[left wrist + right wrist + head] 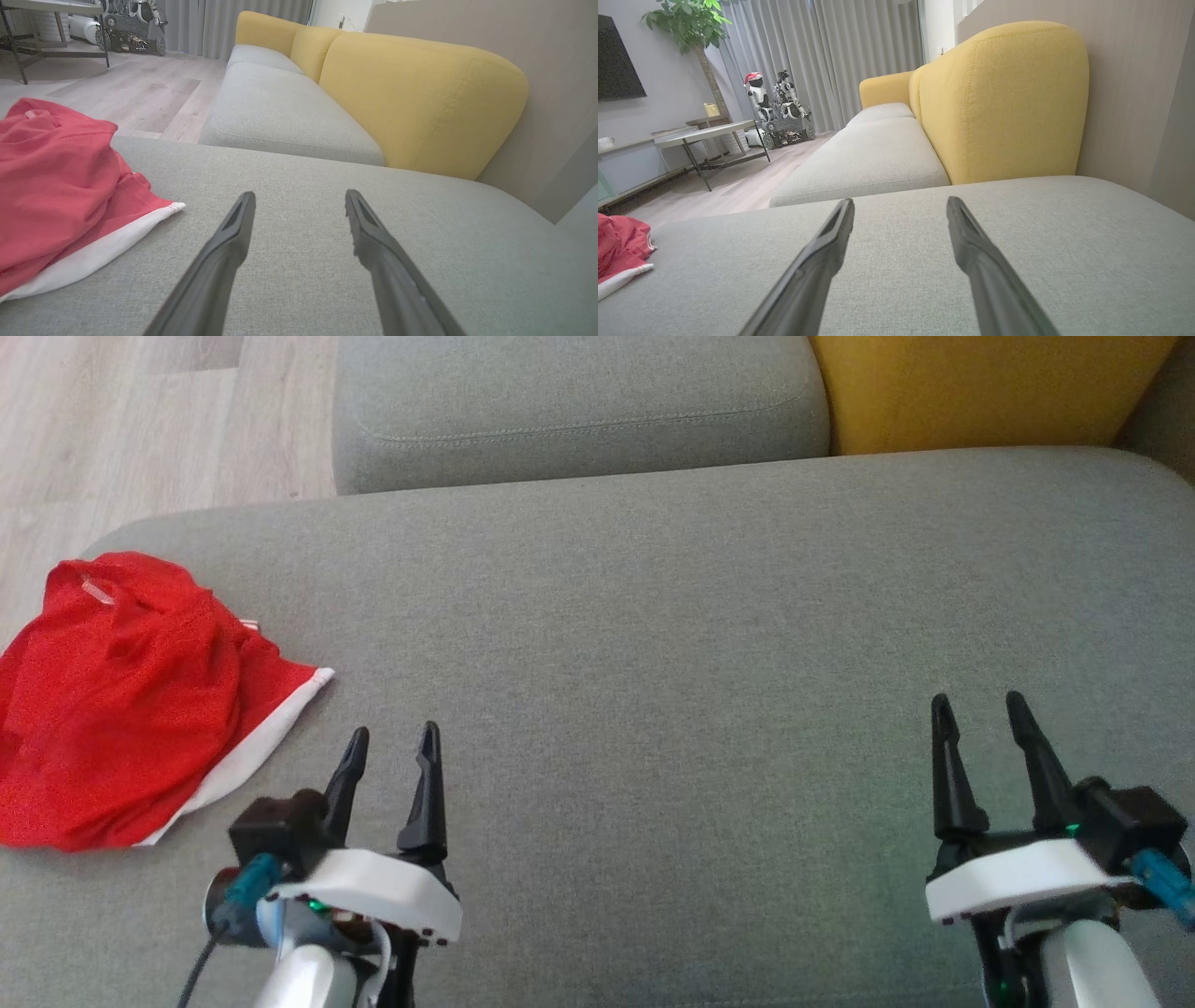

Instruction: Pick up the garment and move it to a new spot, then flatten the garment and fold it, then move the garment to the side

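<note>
Red jersey [121, 700], white-trimmed, lies crumpled at the grey sofa seat's [653, 616] left edge. Left gripper [390, 747] just beside it, right gripper [980, 709] well apart; both fingers spread wide, empty. Soft, light, floppy; pinch a raised fold near the hem.

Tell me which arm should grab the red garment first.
Left. The left gripper hangs open just beside the bunched red garment at the left end of the grey seat. The right gripper, also open, is far off across the seat.
</note>
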You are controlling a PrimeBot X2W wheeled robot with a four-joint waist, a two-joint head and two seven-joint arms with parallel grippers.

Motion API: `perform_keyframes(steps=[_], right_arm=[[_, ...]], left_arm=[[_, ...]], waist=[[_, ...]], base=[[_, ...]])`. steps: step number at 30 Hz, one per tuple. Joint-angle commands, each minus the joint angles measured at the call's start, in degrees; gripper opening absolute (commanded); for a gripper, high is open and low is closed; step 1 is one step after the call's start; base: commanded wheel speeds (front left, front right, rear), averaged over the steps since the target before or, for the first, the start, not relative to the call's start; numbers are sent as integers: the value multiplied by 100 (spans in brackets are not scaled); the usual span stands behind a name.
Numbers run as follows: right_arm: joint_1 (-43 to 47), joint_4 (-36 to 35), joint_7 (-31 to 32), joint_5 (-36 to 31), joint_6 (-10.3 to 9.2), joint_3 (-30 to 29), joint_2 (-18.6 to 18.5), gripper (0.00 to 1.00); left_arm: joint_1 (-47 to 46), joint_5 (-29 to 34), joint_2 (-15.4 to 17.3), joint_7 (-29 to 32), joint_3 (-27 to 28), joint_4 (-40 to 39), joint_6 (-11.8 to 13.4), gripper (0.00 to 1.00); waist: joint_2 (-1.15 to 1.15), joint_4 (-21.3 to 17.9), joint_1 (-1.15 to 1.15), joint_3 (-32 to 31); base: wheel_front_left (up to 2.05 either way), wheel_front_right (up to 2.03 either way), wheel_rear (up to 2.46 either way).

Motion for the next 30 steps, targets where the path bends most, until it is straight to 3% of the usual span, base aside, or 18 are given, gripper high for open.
perform_keyframes(steps=[1,6,13,20,24,30], right_arm=[[-76,-213,-103,-256,-3,132,-30,100],[-72,-186,-188,-741,-3,209,-32,100],[-104,-207,-323,-1434,-4,187,-34,100],[-83,-231,-441,-1575,-4,192,-37,100],[-69,-154,-509,-1297,-4,200,-38,100],[-46,12,-608,-905,-4,282,-40,100]], left_arm=[[-339,225,98,-91,47,-169,81,100],[-334,325,65,-175,29,-216,231,100],[-428,1183,280,-309,-409,-86,345,100],[-421,1347,215,-426,-526,-98,561,100],[-340,1236,69,-493,-293,-88,463,100],[-166,1156,-146,-592,146,86,101,100]], waist=[[0,1,0,-3],[0,-7,0,-17],[0,-19,0,-48],[0,-25,0,-52],[0,-9,0,-58],[0,6,0,-94]], base=[[0,0,0],[0,0,0],[0,0,0],[0,0,0],[0,0,0],[0,0,0]])
